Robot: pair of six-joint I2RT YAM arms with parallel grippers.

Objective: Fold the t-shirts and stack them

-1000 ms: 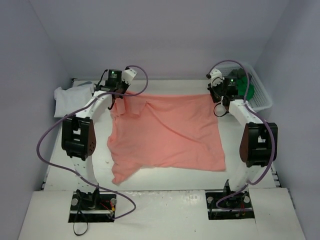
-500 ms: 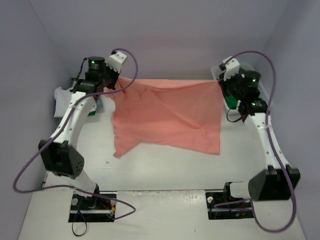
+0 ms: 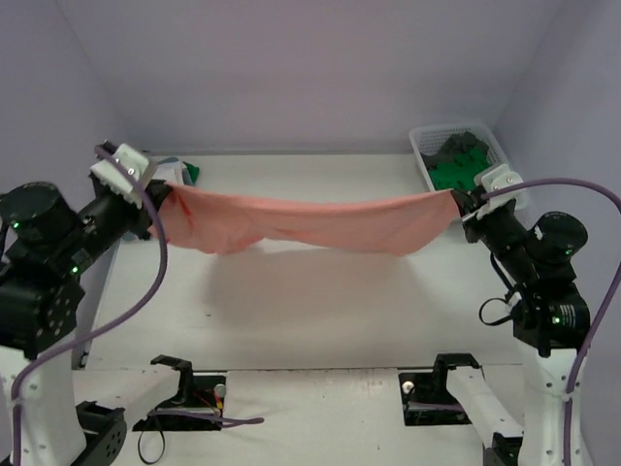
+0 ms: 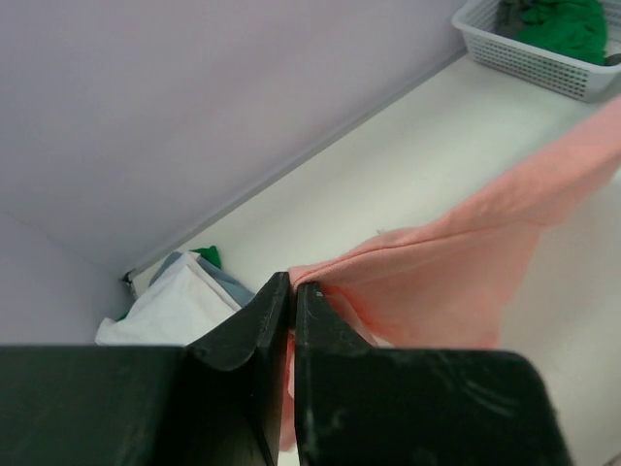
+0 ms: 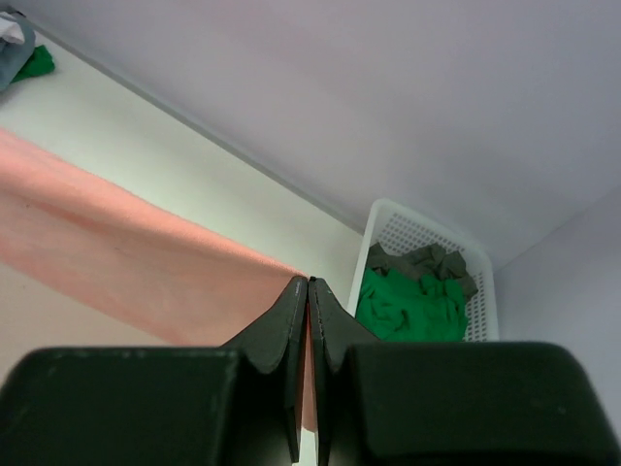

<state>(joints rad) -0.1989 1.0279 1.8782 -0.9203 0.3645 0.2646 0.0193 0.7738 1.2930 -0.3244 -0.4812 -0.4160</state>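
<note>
At the near edge the bases of both arms stand on the white table, and the arms rise high, one on each side. Between them the salmon pink t-shirt hangs in the air above the middle of the table. It is stretched from left to right as a long band that sags a little in the centre, and its shadow lies on the table under it. The left gripper has its two black fingers pressed together, with the left end of this shirt pinched between the tips; from there the cloth falls in loose folds to the right. The right gripper is closed in the same way on the right end of the shirt, and only a thin edge of pink cloth shows between its fingers. Farther back, in the far right corner, stands a white mesh basket, which holds a bright green t-shirt and behind it a dark grey t-shirt. In the far left corner, against the wall, lies a small pile: a white t-shirt with a light blue t-shirt just beside it and a bit of green cloth behind.
</note>
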